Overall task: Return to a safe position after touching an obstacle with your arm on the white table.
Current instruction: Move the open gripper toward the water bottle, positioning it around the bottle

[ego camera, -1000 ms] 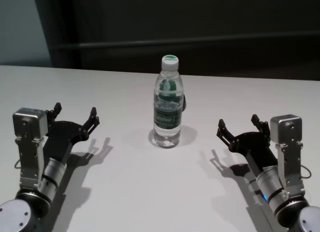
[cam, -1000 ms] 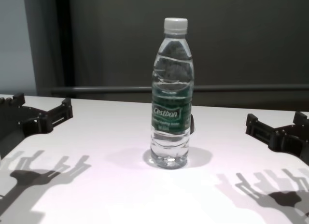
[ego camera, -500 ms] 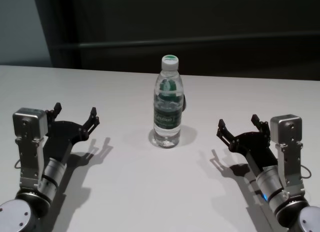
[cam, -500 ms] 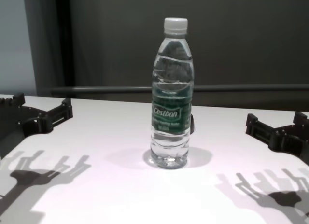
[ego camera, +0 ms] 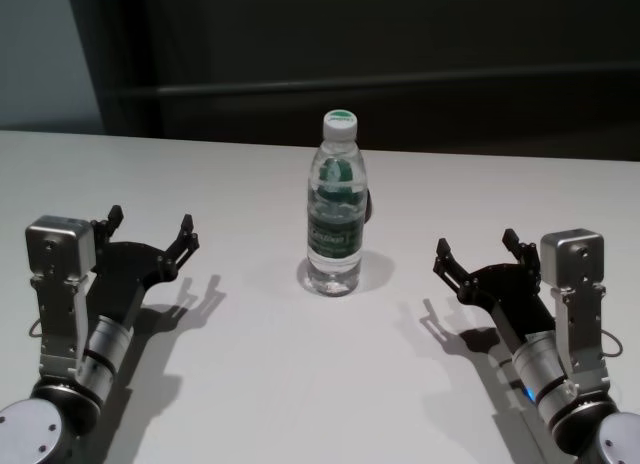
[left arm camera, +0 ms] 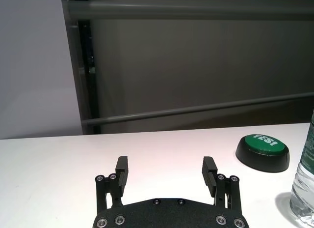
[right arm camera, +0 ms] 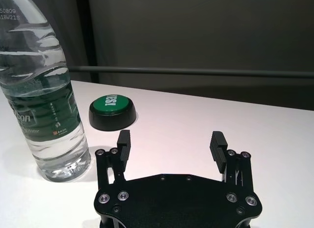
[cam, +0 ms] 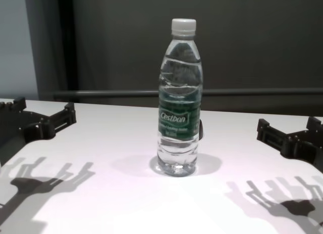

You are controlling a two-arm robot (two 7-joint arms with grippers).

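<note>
The obstacle, a clear water bottle with a white cap and a dark green label, stands upright in the middle of the white table. It also shows in the chest view and the right wrist view. My left gripper is open and empty, low over the table well to the bottle's left. My right gripper is open and empty, about as far to the bottle's right. Neither touches the bottle. Both pairs of open fingers show in the wrist views: left gripper, right gripper.
A green push button on a black base sits on the table just behind the bottle; it also shows in the left wrist view. A dark wall with a horizontal rail stands beyond the table's far edge.
</note>
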